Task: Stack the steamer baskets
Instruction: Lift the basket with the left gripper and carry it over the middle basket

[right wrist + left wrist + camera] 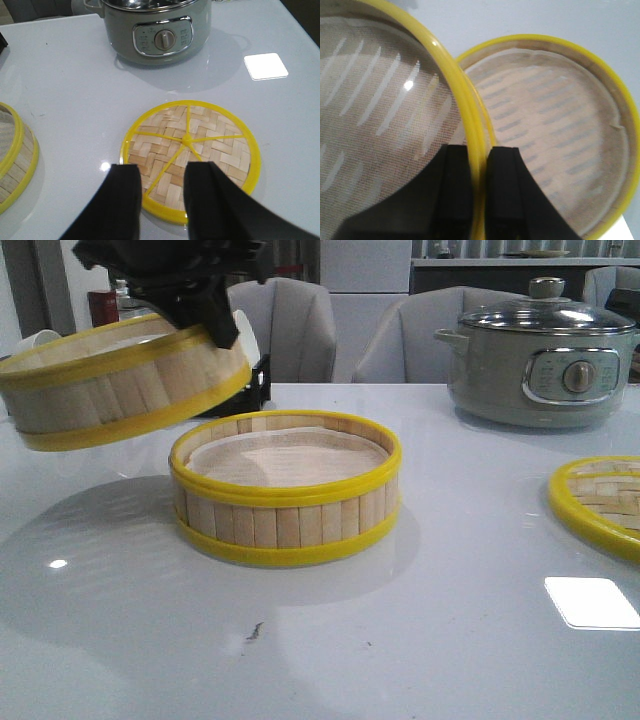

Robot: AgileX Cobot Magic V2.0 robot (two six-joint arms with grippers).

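On the glossy white surface (330, 660), nearest the camera, one round bamboo-slat steamer basket with yellow rims (285, 488) rests flat, its pale paper liner showing. Up and to its left, the second matching basket (115, 380) hangs tilted in the air, the left claw (479, 172) pinching its rim. The right claw (161, 192) is spread above the flat woven-bamboo lid (192, 152). Farthest back stands a grey electric pot (540, 355).
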